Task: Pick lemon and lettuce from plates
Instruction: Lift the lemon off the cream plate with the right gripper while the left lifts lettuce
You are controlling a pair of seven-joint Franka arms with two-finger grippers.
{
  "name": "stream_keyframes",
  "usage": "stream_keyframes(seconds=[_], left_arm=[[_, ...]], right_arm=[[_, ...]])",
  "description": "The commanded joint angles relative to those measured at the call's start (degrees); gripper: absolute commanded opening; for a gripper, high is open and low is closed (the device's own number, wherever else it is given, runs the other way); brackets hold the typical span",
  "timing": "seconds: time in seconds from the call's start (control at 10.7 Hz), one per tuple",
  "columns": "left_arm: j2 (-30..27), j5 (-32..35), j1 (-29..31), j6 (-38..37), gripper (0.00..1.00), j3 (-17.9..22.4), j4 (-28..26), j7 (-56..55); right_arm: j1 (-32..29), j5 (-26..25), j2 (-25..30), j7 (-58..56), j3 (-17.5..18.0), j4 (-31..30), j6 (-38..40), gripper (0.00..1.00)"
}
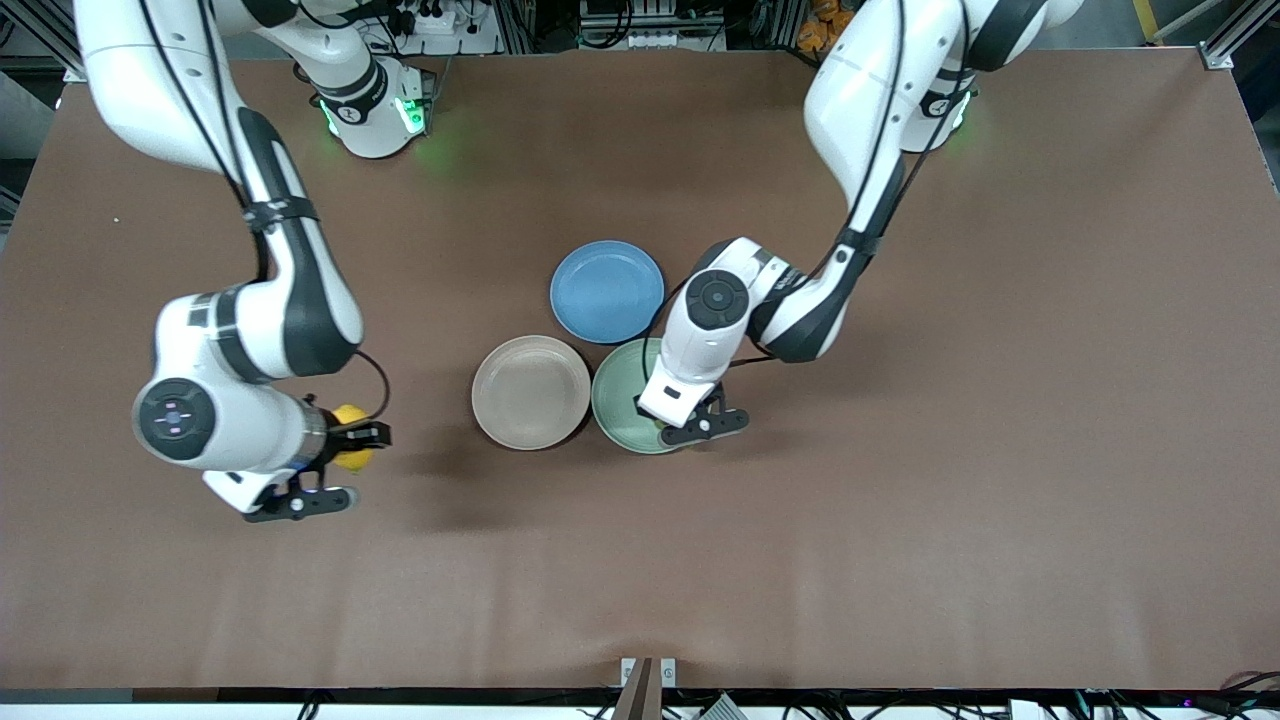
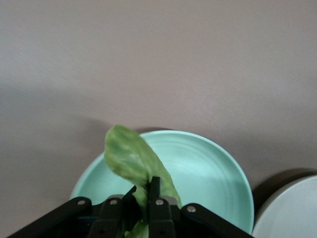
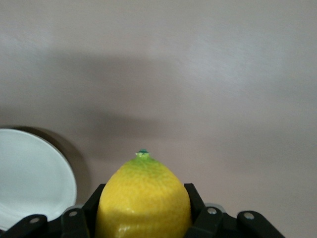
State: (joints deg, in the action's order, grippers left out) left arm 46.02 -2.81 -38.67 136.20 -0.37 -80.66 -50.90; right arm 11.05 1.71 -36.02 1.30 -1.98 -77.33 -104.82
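the right pincer [image 3: 143, 218] is clenched on the lemon [image 3: 143, 198]; the black fingers press its two sides and the stem tip points away from the wrist, so the long axis runs straight out between the fingers. in the front view the right pincer [image 1: 335, 450] hangs over bare desk [image 1: 900, 550] toward the right arm's end, well apart from the beige plate [image 1: 531, 392], which lies empty. the lemon [image 1: 350, 452] is bright yellow, with dimpled skin and a small green nub.

the left pincer [image 2: 143, 208] is grasping the lettuce [image 2: 131, 156]. the fingers pinch the stalk end and the leaf stands out from them, its long axis pointing away from the wrist, over the green plate [image 2: 208, 168]. the leaf is thin, wrinkly, with paler patches, and it looks limp, so it may bend or slip if the pinch is loose. in the front view the left pincer [image 1: 700, 425] is above the edge of the green plate [image 1: 620, 400] that is nearer the camera; the leaf itself is hidden there by the arm.

the two plates are smooth, round and shallow, and they touch or nearly touch. a blue plate [image 1: 607, 291] lies just beside them, farther from the camera.

both things appear off their plates, so the picking looks nearly done; the lettuce only needs to be carried clear of the green plate.
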Motion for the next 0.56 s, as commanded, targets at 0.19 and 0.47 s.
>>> stream_keyframes(seconds=[0.19,0.47], left_arm=[[-12.59,1.49,6.30,-7.97,0.00,-0.42,-11.67,16.32],[-15.88,1.40,10.71,-8.05,0.00,-0.51,-18.46,25.13]], right_arm=[[-7.08,-5.31,3.77,-7.78,0.83,-0.37,7.08,0.24],[-10.51,-5.23,3.42,-10.97,0.84,-1.07,7.17,0.25]])
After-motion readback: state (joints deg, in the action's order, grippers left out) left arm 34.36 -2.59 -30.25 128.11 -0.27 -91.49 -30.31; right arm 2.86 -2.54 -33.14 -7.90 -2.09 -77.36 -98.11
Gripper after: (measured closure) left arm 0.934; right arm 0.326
